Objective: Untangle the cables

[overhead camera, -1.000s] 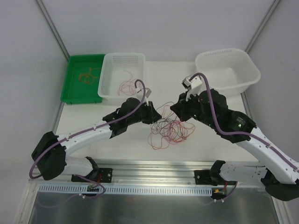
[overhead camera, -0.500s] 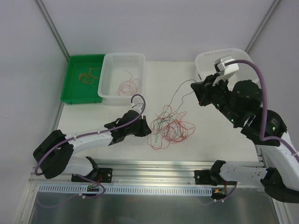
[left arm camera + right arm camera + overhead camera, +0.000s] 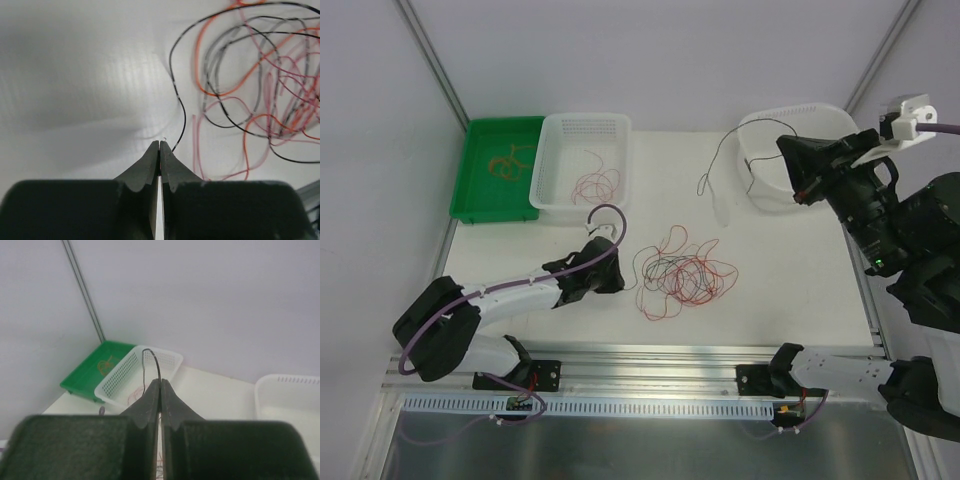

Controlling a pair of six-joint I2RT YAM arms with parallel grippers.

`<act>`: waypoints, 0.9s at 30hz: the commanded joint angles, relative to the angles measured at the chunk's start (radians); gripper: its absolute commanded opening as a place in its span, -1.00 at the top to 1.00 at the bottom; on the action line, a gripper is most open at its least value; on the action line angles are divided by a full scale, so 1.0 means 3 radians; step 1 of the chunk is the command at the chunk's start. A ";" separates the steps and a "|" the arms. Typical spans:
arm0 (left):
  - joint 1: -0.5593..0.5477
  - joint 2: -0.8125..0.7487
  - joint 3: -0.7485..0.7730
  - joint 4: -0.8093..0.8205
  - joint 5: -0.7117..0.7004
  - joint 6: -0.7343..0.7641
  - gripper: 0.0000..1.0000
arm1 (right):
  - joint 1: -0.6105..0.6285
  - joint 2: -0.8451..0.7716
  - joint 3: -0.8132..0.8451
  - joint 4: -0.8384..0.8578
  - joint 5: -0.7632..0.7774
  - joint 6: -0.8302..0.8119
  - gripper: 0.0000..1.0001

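Reading the top view as a clock face with the arm bases at 6 o'clock, the table [image 3: 790, 290] is noted first. The right arm [image 3: 910, 230] is raised high at 3 o'clock. The left arm [image 3: 510, 292] is laid low along the surface from 8 o'clock toward the centre.

Three containers are lined up on the far side: a white tub [image 3: 800, 110] at 1 o'clock, a perforated white basket [image 3: 582, 119] at 11 o'clock and a green tray [image 3: 480, 210] at 10 o'clock. In the basket red strands [image 3: 592, 183] are seen, and in the tray orange-tan strands [image 3: 506, 163]. Sorting by colour is therefore inferred, with the tub probably meant for black.

The cables [image 3: 685, 275] are heaped in a loose tangle near the centre, mostly red with some black and orange. One black cable [image 3: 714, 162] is lifted clear of the heap and hangs just beside the tub's left rim, judged to be bound for it.

The right gripper [image 3: 160, 384] is clenched on that black cable, which arches out above the fingertips. The left gripper [image 3: 159, 146] is pressed closed at 9 o'clock of the heap, low on the table, presumably to draw a black strand out of the pile. A black strand end [image 3: 176, 135] meets the outer edge of its right finger; whether it is pinned cannot be told.
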 commanded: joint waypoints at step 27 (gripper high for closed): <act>0.1124 -0.1110 0.0881 -0.1792 0.0416 0.0743 -0.82 | -0.0741 0.0228 -0.0362 0.0378 0.0795 -0.0346 0.99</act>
